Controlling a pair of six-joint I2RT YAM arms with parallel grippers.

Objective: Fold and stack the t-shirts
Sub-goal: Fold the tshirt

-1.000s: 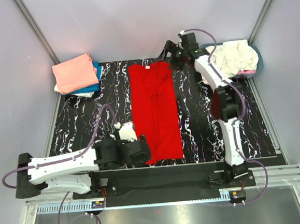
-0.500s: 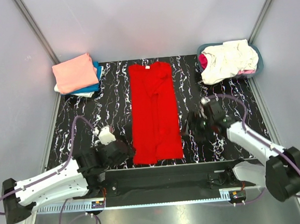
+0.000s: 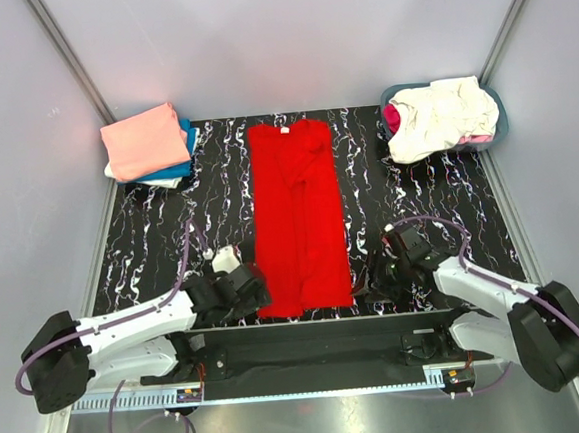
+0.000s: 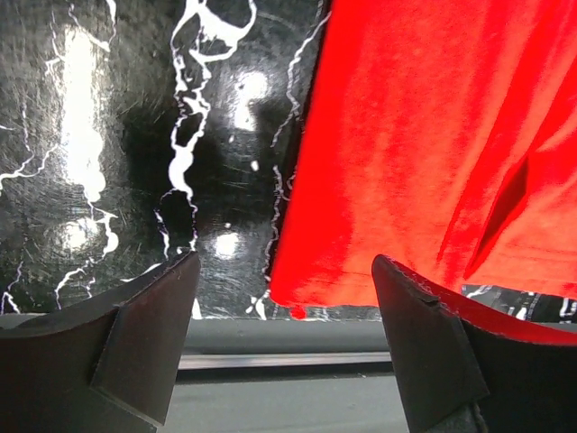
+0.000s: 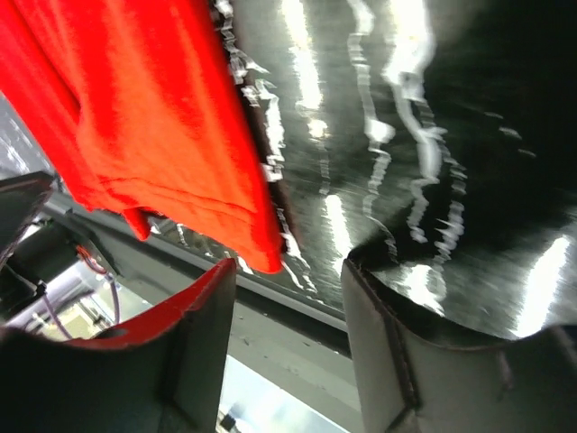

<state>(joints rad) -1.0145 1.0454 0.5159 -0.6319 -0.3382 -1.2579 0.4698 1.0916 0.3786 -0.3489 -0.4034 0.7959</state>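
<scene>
Pale grey walls [image 3: 275, 37] enclose a black counter [image 3: 161, 237] veined with white, seen from above. Along its middle a red t-shirt [image 3: 298, 216] is laid flat as a long narrow strip, with the sleeves turned in, the collar at the far end and the hem at the counter's near edge.

At the far left corner a pile of folded shirts is stacked: a salmon-pink shirt [image 3: 143, 138] on top, a blue shirt [image 3: 183, 167] under it, and a white shirt [image 3: 116, 172] at the bottom (only its edge is seen). At the far right corner a grey-blue basket [image 3: 499, 125] is heaped with crumpled cream shirts [image 3: 442, 114], and a magenta shirt [image 3: 392, 116] is glimpsed at its left side.

The left tool [image 3: 253, 292] is held low just beside the near left corner of the red t-shirt. The right tool [image 3: 384, 269] is held low near the near right corner.

From the left wrist, the left tool [image 4: 287, 271] is seen with its jaws spread wide and nothing pinched. The red t-shirt [image 4: 424, 135] fills the right of that view, and its near left corner is seen at the counter's edge, ahead of the gap between the fingers [image 4: 144, 334].

From the right wrist, the right tool [image 5: 288, 266] is likewise spread, with nothing held. The hem corner of the red t-shirt [image 5: 153, 126] is seen just ahead of the gap, nearer to one finger [image 5: 180, 352], on which a red glow is reflected. Whether the cloth is touched by either tool cannot be told.
</scene>
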